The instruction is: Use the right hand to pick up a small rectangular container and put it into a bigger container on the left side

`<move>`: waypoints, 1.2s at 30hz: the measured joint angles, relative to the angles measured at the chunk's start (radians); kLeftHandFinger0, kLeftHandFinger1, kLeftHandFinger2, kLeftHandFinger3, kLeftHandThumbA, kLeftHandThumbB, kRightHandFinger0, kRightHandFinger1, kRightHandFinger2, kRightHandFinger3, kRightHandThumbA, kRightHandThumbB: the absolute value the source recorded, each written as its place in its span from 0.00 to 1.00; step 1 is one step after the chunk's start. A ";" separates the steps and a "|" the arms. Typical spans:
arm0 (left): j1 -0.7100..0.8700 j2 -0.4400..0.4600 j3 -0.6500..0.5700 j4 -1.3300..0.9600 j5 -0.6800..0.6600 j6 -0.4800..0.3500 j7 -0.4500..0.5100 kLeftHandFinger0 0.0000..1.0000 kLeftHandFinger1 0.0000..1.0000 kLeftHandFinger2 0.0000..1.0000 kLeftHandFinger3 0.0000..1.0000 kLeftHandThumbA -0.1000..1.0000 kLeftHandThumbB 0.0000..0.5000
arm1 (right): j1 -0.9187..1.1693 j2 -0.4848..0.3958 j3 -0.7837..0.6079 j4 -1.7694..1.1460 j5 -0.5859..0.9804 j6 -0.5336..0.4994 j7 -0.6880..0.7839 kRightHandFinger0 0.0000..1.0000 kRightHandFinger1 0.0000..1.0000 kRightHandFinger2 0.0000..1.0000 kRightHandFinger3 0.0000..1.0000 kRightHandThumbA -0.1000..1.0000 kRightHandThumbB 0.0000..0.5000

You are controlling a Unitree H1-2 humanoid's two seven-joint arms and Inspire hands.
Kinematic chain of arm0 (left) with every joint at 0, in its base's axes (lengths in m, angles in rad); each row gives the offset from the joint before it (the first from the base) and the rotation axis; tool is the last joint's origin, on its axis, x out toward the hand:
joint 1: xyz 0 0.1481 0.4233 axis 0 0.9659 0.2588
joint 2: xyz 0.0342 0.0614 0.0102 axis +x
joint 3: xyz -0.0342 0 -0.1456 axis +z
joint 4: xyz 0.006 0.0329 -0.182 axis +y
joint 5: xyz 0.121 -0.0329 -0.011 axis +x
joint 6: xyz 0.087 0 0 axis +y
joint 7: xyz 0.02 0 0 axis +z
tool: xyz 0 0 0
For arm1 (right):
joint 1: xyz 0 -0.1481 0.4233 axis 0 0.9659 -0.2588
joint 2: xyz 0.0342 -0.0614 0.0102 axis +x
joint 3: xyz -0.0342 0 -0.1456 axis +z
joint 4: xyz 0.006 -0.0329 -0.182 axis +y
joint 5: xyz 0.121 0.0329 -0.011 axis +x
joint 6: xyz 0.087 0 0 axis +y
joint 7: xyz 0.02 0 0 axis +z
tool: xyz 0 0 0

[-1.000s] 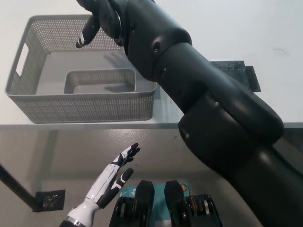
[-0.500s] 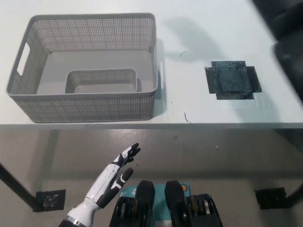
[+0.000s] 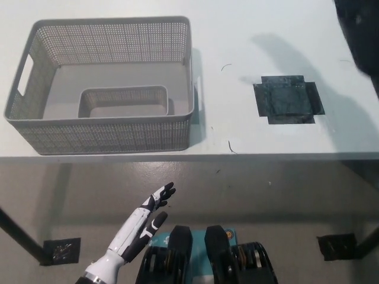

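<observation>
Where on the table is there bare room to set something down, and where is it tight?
Bare tabletop lies between the big basket and the dark tape patch, and along the front edge right of the basket. Inside the basket, the floor behind the small container is free; its front is crowded. The left hand hangs below the table.
</observation>
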 measured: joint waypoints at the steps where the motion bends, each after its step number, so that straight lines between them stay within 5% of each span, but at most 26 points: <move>1: 0.000 0.000 0.000 0.000 0.000 0.000 0.000 1.00 1.00 1.00 1.00 1.00 0.57 | 0.039 -0.002 -0.007 -0.028 0.005 0.004 0.001 1.00 1.00 1.00 1.00 1.00 0.65; 3: 0.002 0.000 0.000 0.001 0.000 0.001 0.000 1.00 1.00 1.00 1.00 1.00 0.59 | 0.127 -0.006 -0.022 -0.090 0.017 0.015 0.003 1.00 1.00 1.00 1.00 1.00 0.52; 9: 0.006 -0.002 0.000 0.005 0.001 0.001 0.000 1.00 1.00 1.00 1.00 1.00 0.54 | 0.405 -0.007 -0.043 -0.274 0.066 0.042 0.004 1.00 1.00 1.00 1.00 1.00 0.67; 14: 0.010 -0.004 -0.001 0.009 0.001 0.001 0.000 1.00 1.00 1.00 1.00 1.00 0.59 | 0.623 -0.006 -0.044 -0.423 0.117 0.052 0.004 1.00 1.00 1.00 1.00 0.95 0.59; 23: 0.021 -0.007 0.000 0.024 0.001 0.001 0.000 1.00 1.00 1.00 1.00 1.00 0.50 | 0.965 0.010 -0.036 -0.718 0.222 0.071 0.004 1.00 1.00 1.00 1.00 1.00 0.66; 25: 0.027 -0.008 0.000 0.026 0.001 0.001 0.000 1.00 1.00 1.00 1.00 1.00 0.48 | 1.043 0.025 -0.034 -0.800 0.262 0.071 0.004 1.00 1.00 1.00 1.00 1.00 0.52; 29: 0.032 -0.008 0.000 0.027 0.001 0.001 0.000 1.00 1.00 1.00 1.00 1.00 0.48 | 1.157 0.071 -0.034 -0.895 0.338 0.071 0.004 1.00 1.00 1.00 1.00 1.00 0.51; 34: 0.035 -0.009 0.000 0.027 0.002 0.001 0.000 1.00 1.00 1.00 1.00 1.00 0.49 | 1.225 0.143 -0.049 -0.909 0.418 0.070 0.004 1.00 1.00 1.00 1.00 1.00 0.23; 36: 0.035 -0.010 0.000 0.027 0.002 0.001 0.000 1.00 1.00 1.00 1.00 1.00 0.49 | 1.239 0.195 -0.072 -0.886 0.461 0.070 0.002 1.00 1.00 1.00 1.00 1.00 0.21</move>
